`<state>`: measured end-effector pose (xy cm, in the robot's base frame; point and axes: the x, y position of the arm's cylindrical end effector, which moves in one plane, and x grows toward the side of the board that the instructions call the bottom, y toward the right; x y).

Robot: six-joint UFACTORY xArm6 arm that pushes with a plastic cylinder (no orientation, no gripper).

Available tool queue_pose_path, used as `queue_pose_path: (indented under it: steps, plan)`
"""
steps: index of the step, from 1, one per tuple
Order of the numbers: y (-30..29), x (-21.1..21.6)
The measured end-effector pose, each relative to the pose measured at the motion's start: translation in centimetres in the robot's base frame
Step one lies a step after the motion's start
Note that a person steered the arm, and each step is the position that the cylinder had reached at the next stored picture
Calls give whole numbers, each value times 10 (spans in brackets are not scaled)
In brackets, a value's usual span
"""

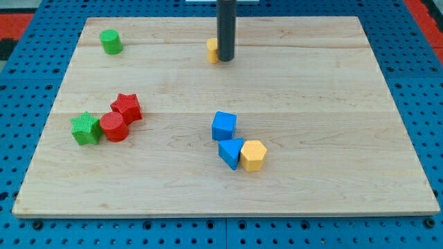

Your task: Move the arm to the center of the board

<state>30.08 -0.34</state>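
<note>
Touching yellow block, my tip.

Rod tip sits at the 12 o'clock side of the wooden board, touching a yellow block that is partly hidden behind the rod, so its shape cannot be made out.

From the tip toward 6 o'clock, bare wood runs to mid-board. Just past centre, a blue cube, blue triangle and yellow hexagon cluster tight, touching.

At 9 o'clock, a red star, red cylinder and green star are packed together.

A green cylinder stands alone at 10–11 o'clock.

The whole 2-to-5 o'clock side is open wood.
</note>
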Motion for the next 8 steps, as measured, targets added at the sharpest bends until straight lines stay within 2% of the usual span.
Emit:
queue_pose_path:
  steps: [1,2,4,5,7,8]
  plan:
    - [8,30]
    - [-44,35]
    - [7,-16]
    - [19,17]
    - [19,19]
    - [13,38]
